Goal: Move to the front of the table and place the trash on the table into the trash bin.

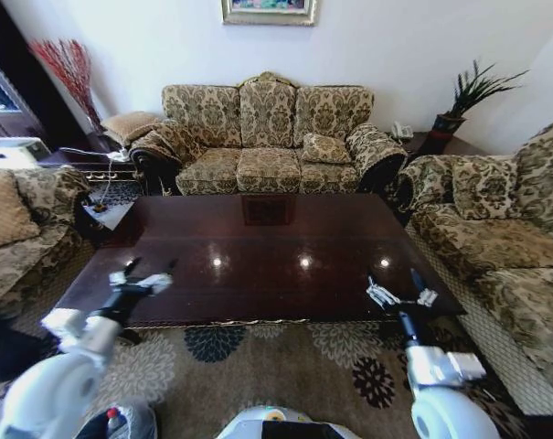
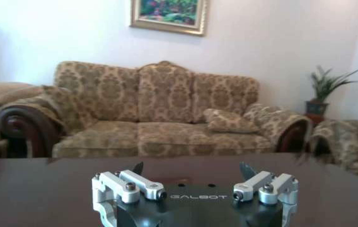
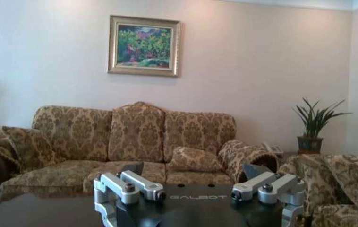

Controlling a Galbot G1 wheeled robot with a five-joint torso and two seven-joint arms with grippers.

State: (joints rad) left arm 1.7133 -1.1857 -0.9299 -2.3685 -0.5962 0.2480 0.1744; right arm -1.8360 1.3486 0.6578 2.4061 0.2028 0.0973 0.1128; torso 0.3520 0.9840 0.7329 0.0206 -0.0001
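The table (image 1: 258, 247) is a long dark glossy one that stands right in front of me on a patterned rug. Its top shows bare wood and light reflections; the trash is not on it. Over the near left corner my left gripper (image 1: 151, 267) hovers open, with nothing between its fingers (image 2: 138, 168). Over the near right edge my right gripper (image 1: 392, 277) is also open and empty, its fingertips (image 3: 253, 170) spread wide. At my lower left, beside my left arm, stands the trash bin (image 1: 134, 422) with a whitish liner and something red inside.
A patterned sofa (image 1: 267, 137) stands behind the table, with matching sofas at the left (image 1: 20, 229) and right (image 1: 505, 238). A potted plant (image 1: 463, 101) is at the back right, and a cluttered side table (image 1: 102, 155) at the back left. Floral rug (image 1: 258, 366) lies between me and the table.
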